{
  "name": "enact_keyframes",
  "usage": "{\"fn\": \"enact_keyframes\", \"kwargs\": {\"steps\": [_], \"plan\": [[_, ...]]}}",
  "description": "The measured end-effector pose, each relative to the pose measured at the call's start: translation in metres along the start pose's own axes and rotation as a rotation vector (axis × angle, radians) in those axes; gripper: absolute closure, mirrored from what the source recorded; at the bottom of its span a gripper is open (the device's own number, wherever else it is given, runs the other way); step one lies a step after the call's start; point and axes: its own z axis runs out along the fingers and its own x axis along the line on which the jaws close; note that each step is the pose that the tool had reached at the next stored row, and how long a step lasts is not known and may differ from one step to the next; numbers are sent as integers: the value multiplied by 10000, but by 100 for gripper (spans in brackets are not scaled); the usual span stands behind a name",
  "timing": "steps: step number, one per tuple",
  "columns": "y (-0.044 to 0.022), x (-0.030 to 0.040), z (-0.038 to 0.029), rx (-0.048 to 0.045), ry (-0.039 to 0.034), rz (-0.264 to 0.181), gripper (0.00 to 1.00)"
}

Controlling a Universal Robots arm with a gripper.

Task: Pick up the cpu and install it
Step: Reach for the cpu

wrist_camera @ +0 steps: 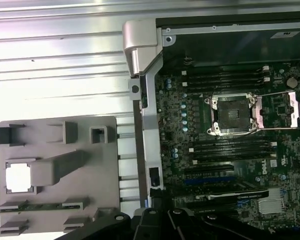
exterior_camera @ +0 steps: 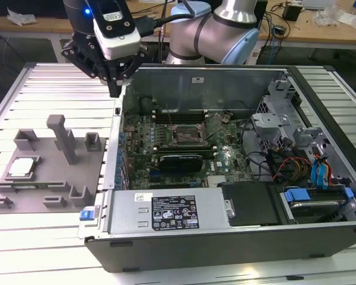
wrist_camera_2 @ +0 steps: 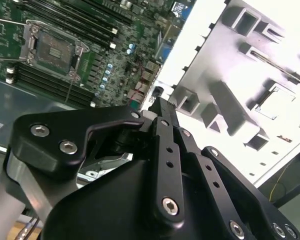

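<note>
Resting in the grey fixture (exterior_camera: 53,173), the cpu (exterior_camera: 22,167) lies well apart from the gripper (exterior_camera: 114,90), which hangs closed on nothing.

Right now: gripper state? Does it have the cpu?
gripper: closed, holding nothing; the cpu lies in the grey holder beside the computer case.

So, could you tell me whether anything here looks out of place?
Nothing stands out: the cpu lies flat in the holder, the socket is open and empty, and the pincer hovers by the case wall.
</note>
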Motion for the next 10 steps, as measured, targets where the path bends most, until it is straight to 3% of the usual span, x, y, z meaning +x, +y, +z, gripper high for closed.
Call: {"fn": "enact_keyframes", "kwargs": {"steps": [10], "plan": [[-15, 200, -5, 0, -1, 0, 89]]}}
